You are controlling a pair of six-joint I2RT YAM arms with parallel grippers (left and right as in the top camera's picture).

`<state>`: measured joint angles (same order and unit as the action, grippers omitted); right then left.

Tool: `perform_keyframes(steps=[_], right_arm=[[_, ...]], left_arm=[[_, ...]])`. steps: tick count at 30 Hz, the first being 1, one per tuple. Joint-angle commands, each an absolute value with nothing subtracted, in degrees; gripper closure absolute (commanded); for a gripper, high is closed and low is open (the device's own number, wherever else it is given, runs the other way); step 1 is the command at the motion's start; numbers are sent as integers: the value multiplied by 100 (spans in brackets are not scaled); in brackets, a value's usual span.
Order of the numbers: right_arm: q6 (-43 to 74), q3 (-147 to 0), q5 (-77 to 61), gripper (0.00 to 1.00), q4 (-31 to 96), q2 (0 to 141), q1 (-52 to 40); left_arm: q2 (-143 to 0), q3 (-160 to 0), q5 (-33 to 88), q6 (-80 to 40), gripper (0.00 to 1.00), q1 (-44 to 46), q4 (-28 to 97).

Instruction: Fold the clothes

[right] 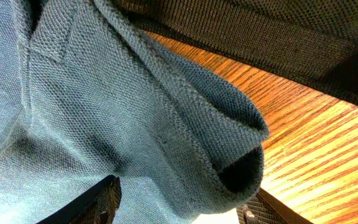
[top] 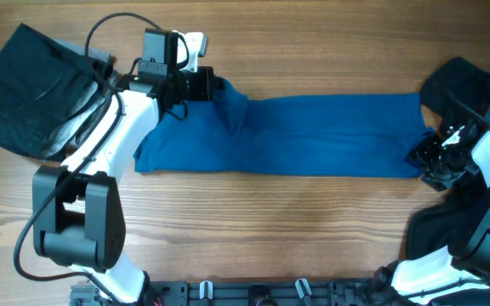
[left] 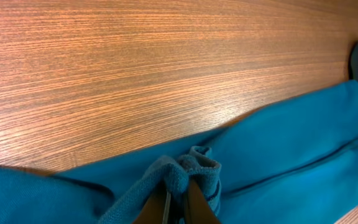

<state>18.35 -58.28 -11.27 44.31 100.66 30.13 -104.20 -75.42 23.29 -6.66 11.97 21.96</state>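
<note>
A blue shirt (top: pixel 313 136) lies flat on the wooden table (top: pixel 270 229). It is folded into one long strip that runs from left to right across the middle. The strip is smooth for most of its length. It is a bit wider and more bumpy at its left end.

The left pincer (top: pixel 215 85) is at the top left corner of the shirt, on the far edge of the strip. It is clenched tight on the cloth. In the left wrist view, a little bunch of blue cloth sticks up just past its two fingers (left: pixel 197 205), squeezed between them. The rest of the shirt spreads away from that bunch, over the table, toward the right.

The right pincer (top: pixel 428 160) is at the other end of the strip, at the near right corner. In the right wrist view, a thick rolled fold of the blue cloth hangs in the space between its fingers (right: pixel 101 199). The fingers stand apart, one on each side of the fold. I cannot tell if they are squeezing the cloth or only sitting around it.

A black cloth (top: pixel 19 81) lies at the far left of the table, with a grey part (top: pixel 75 127) next to the left arm. It is apart from the shirt. More dark cloth (top: pixel 458 85) is piled at the right end, touching the shirt's far right corner, just behind the right pincer. Another dark piece (top: pixel 436 225) lies near the right arm, closer to the front of the table.
</note>
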Motion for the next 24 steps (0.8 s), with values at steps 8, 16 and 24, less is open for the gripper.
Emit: perform_keyframes(steps=[8, 16, 24], right_arm=[[1815, -5935, -1026, 37, 4418, 10167, 3006], [1811, -5935, -1028, 37, 4440, 10167, 3006], [1820, -5935, -1028, 37, 4442, 10167, 3006]], left_arm=[[-10921, -7651, 2220, -810, 94, 1391, 1785], [-10763, -7653, 2108, -941, 0, 1085, 2641], [-10302, -7634, 1772, 309, 31, -47, 5406]])
